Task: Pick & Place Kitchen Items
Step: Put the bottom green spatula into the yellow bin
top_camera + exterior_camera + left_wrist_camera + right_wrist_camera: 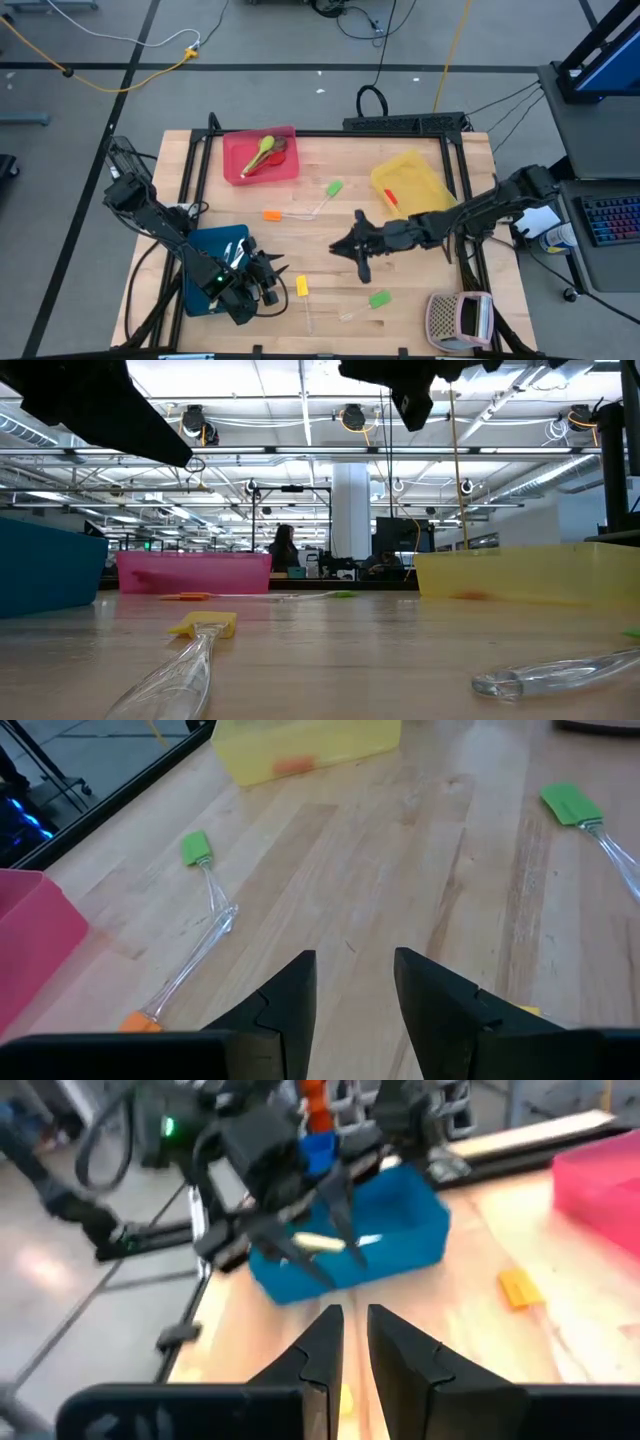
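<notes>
Clear-handled spatulas lie flat on the wooden table: a yellow-headed one (pixel 302 286), a green-headed one (pixel 379 299), another green one (pixel 333 187) and an orange one (pixel 271 214). A green spoon (pixel 262 152) lies in the red tray (pixel 236 170), a red item (pixel 391 198) in the yellow tray (pixel 425 168), and a cream-handled knife (pixel 318 1242) in the blue tray (pixel 210 250). My left gripper (pixel 278 285) (pixel 355 985) is open and empty beside the blue tray. My right gripper (pixel 338 247) (pixel 354 1330) hovers over the table's middle, with a narrow, empty gap between its fingers.
A pinkish-grey perforated box (pixel 460 318) stands at the near right corner. A black frame (pixel 460 190) edges the table. Bare wood shows between the trays and the spatulas. A person (pixel 284 548) shows in the room far behind the table.
</notes>
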Robot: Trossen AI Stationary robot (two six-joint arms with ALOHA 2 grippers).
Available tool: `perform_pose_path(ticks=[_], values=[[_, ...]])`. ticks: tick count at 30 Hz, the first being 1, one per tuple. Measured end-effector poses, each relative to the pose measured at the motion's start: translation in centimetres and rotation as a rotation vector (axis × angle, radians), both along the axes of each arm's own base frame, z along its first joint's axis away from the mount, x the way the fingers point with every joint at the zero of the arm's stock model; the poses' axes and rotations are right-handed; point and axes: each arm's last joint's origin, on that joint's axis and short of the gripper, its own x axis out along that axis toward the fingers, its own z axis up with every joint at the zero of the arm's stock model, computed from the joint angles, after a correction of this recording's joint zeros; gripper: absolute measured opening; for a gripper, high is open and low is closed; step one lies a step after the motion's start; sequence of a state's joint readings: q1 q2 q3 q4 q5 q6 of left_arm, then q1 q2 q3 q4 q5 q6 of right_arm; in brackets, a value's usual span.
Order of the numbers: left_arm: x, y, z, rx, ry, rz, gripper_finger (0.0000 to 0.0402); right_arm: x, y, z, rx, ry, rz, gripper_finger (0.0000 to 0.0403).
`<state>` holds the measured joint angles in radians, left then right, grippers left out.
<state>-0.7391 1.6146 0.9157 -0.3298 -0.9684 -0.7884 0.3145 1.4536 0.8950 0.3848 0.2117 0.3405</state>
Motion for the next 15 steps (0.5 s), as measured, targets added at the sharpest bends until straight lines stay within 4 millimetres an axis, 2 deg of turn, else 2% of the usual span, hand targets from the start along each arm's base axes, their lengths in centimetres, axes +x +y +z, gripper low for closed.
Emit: perform_pose_path(ticks=[6,15], values=[[0.1,-0.1,0.1,-0.009,-0.008,0.0,0.0143,0.3,0.1,-0.2,0.016,-0.015,0.003,0.0045],[0.1,-0.1,0.1,0.004,-0.006,-0.013,0.0143,0.5,-0.9,-0.1,-0.248,-0.045,0.028,0.0045]])
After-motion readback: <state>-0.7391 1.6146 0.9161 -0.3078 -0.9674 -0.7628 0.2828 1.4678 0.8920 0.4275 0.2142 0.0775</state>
